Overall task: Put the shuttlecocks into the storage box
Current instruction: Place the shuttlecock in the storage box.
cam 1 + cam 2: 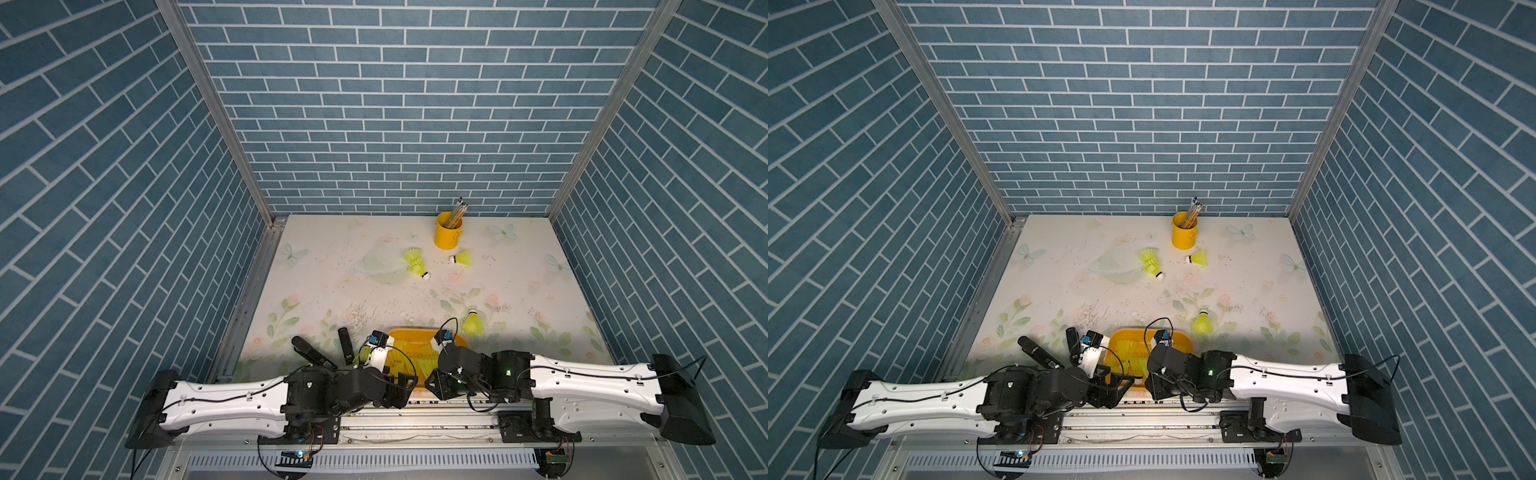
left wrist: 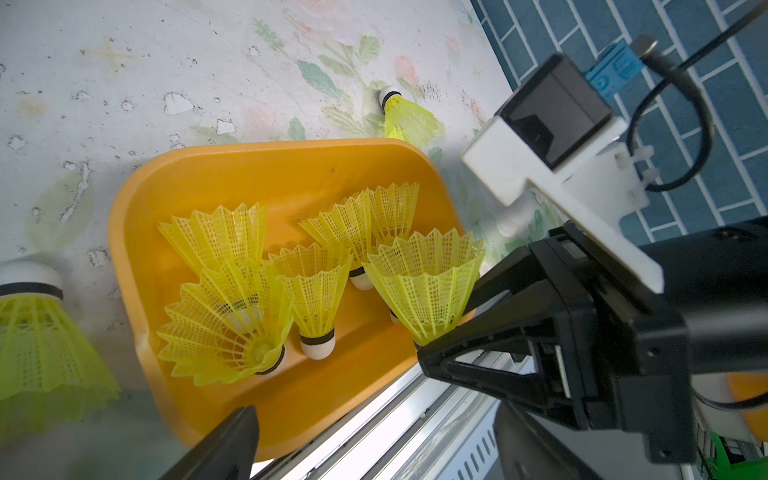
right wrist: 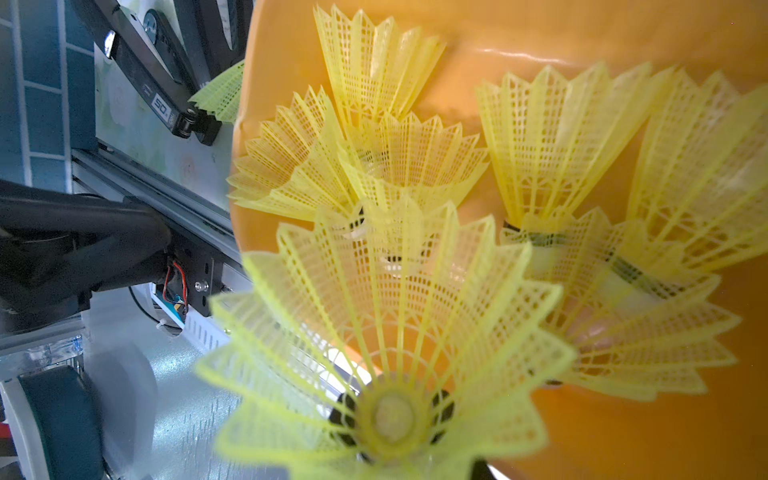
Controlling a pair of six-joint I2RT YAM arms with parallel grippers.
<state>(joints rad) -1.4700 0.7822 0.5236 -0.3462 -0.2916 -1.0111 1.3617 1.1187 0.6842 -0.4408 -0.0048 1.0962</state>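
Observation:
The orange-yellow storage box [image 1: 415, 333] [image 1: 1128, 332] [image 2: 257, 166] [image 3: 540, 33] sits at the table's near edge with several neon shuttlecocks [image 2: 316, 291] [image 3: 552, 137] lying in it. My right gripper [image 3: 390, 419] [image 2: 432, 340] is shut on one shuttlecock [image 2: 424, 282] [image 3: 386, 316] by its tip, over the box's near corner. My left gripper [image 1: 328, 348] [image 1: 1059, 347] [image 2: 374, 453] stands open and empty over the left side of the box, close to a shuttlecock [image 2: 37, 345] [image 3: 220, 95] lying on the table. Three more shuttlecocks [image 1: 415, 259] [image 1: 463, 258] [image 1: 473, 323] [image 2: 405, 116] lie farther back.
A tall yellow cup of pencils [image 1: 448, 230] [image 1: 1184, 230] stands at the back, right of centre. Blue brick-pattern walls close in three sides. The metal rail [image 2: 415, 415] carrying both arms runs along the near edge, right beside the box.

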